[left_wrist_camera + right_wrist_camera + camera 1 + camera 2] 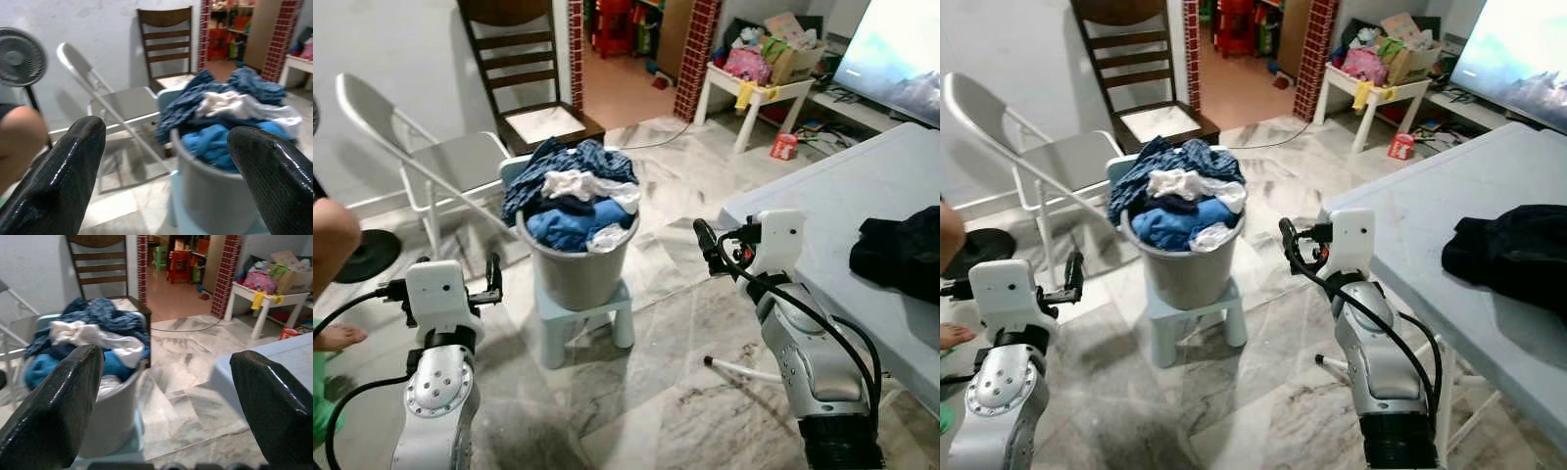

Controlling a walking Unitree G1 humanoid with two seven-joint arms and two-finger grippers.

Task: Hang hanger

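Observation:
A grey bucket (578, 272) heaped with blue and white clothes (573, 191) stands on a small light-blue stool (607, 311) in front of me. My left gripper (492, 278) is held up to the left of the bucket, open, with nothing between its fingers (58, 176). My right gripper (706, 243) is raised to the right of the bucket, also open and empty, its fingers (54, 406) pointing toward the laundry. A dark garment (901, 250) lies crumpled on the white table (862, 186) at my right.
A grey folding chair (450, 162) and a dark wooden chair (524, 73) stand behind the bucket by the wall. A person's knee (328, 240) and foot are at the far left, near a fan (19, 56). A cluttered white side table (759, 93) and a TV (901, 54) are at the back right.

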